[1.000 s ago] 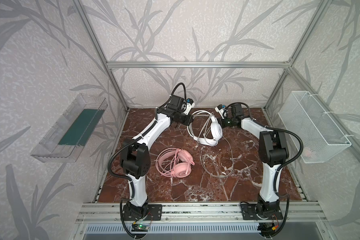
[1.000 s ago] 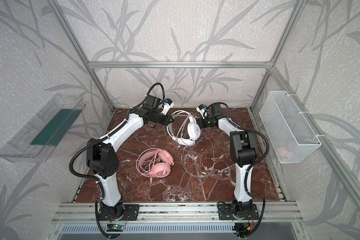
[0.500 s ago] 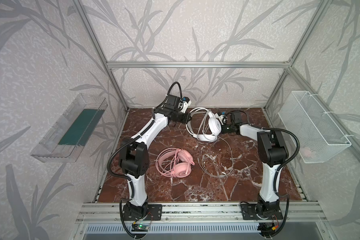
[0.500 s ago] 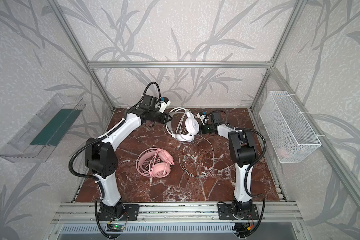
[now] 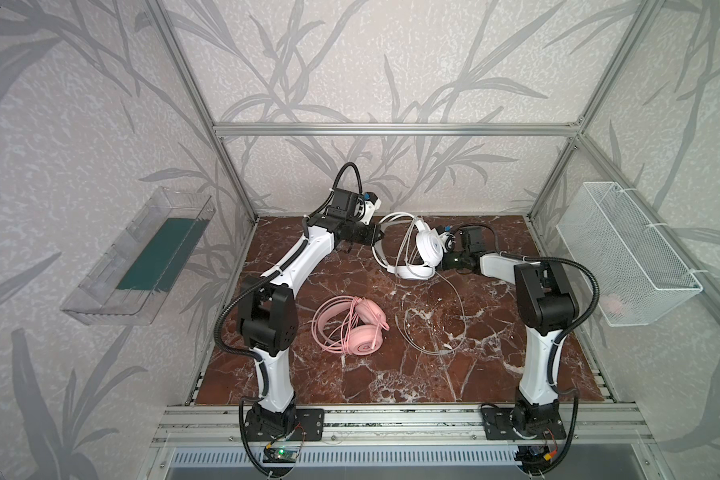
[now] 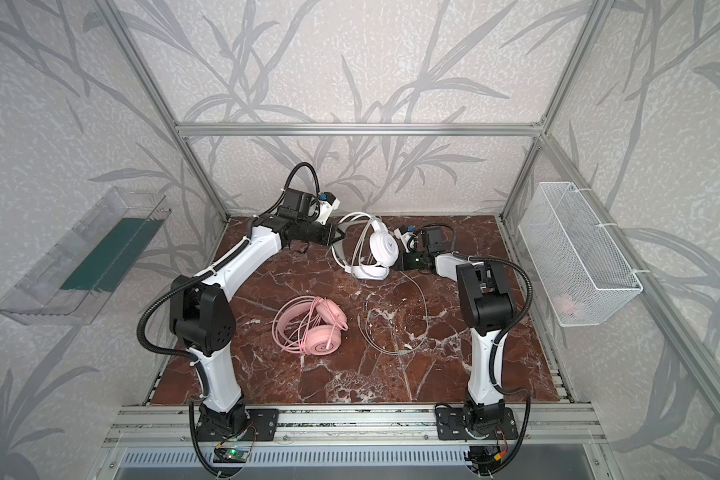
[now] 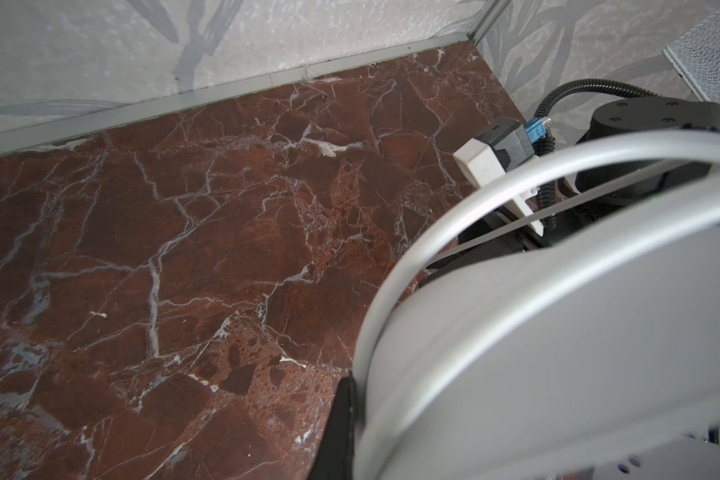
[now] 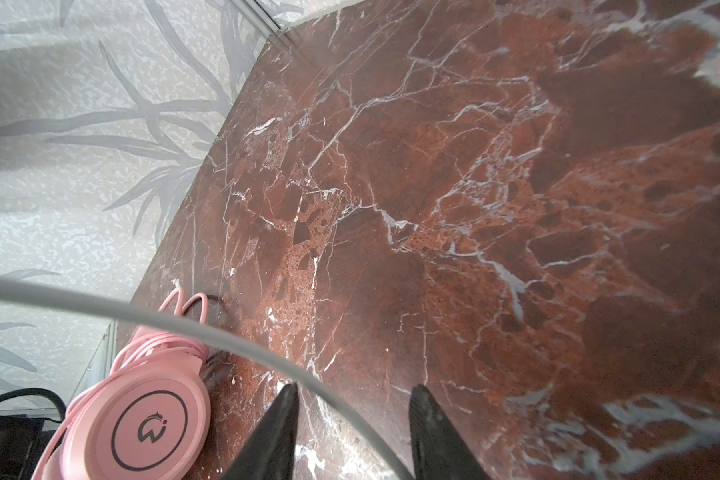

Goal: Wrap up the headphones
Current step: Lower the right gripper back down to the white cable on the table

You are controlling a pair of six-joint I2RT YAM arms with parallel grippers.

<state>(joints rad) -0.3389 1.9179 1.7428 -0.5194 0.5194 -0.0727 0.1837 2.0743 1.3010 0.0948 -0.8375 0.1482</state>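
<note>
Both top views looked down from high at the front, over the whole bench (image 5: 391, 382). The left wrist camera sat very close to the white headphones (image 7: 558, 332), facing the back wall (image 7: 184, 41). The right wrist camera looked low past its fingers (image 8: 277, 436), sharing the pink headphones (image 8: 142, 424) with both top views.

Leaf-patterned grey walls (image 5: 350, 62) enclose a red-brown marble tabletop (image 5: 433, 374).

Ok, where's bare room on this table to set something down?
Bare: the front strip between the pink headphones and the rail, and the patch between the white cable loop and the right arm. Crowded: the back middle, around the white headphones, left gripper and right gripper.
</note>
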